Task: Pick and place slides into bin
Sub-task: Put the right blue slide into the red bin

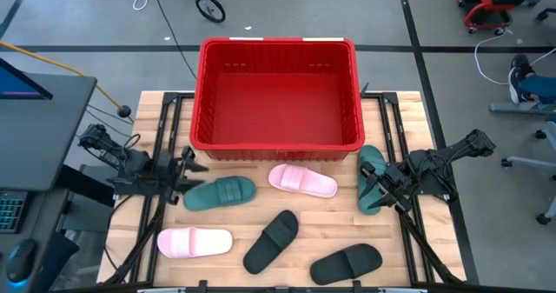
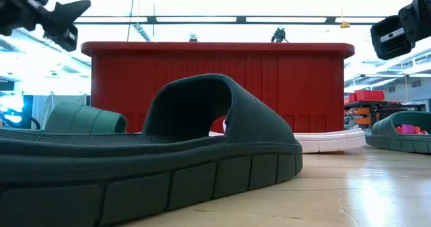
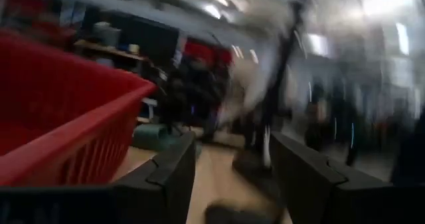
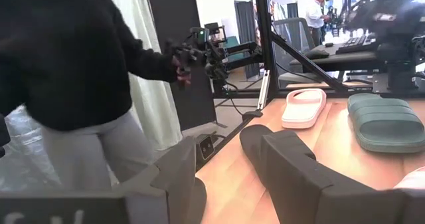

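Six slides [image 1: 303,180] by bin [image 1: 276,143]

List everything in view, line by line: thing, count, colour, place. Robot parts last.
bin: one, red, far middle of the table, nothing visible inside.
pink slides: two, pale pink, one just in front of the bin, one near the front left.
green slides: two, dark green, one left of centre, one at the right gripper.
black slides: two, black, front middle and front right.
table: one, pale wood.
people: at least two, one in a dark top, one in a white shirt, beyond the table.
left gripper: open, left side.
right gripper: open, right side.
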{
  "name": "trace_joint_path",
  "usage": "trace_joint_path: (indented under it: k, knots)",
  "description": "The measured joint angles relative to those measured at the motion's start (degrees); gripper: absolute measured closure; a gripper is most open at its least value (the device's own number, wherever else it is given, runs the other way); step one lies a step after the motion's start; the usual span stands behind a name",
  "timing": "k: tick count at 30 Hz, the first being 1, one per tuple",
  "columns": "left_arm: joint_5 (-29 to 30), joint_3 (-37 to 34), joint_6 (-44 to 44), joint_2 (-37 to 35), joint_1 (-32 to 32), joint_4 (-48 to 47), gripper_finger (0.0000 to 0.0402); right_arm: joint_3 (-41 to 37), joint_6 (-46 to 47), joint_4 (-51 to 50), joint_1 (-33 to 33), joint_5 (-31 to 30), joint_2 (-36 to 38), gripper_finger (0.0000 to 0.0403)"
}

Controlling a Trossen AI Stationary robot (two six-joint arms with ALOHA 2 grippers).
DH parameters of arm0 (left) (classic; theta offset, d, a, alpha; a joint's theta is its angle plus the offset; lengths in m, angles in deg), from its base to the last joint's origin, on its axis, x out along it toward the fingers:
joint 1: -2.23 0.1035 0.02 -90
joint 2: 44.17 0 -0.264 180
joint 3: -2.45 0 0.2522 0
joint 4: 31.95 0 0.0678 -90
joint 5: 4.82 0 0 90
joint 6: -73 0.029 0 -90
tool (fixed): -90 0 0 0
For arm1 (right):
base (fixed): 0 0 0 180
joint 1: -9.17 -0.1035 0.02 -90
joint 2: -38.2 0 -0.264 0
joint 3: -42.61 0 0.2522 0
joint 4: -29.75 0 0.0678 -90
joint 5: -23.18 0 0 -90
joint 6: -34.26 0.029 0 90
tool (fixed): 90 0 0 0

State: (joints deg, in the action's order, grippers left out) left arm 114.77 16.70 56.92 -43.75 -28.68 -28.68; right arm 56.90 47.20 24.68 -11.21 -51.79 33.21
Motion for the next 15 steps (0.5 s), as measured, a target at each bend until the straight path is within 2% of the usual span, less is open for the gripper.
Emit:
trace_joint_path:
  k: [3, 5, 10, 15]
  knots:
    - [1.9, 0.0, -15.0, -0.1, 0.0, 8.5, 0.0209, 0.0, -5.4, -2.0, 0.0, -1.3, 0.0, 0.0227]
    - [1.9, 0.0, -20.7, -0.1, 0.0, 13.3, 0.0208, 0.0, -6.9, -2.4, 0.0, -1.8, 0.0, 0.0227]
    - [1.9, 1.0, -12.0, 0.0, 0.0, 16.5, 0.0210, 0.0, -10.9, -3.2, 0.0, -3.0, 0.0, 0.0227]
    - [1.7, 8.6, -2.5, 0.7, 0.0, 16.1, 0.0225, 0.0, -11.7, -0.2, 0.0, -4.6, 0.0, 0.0227]
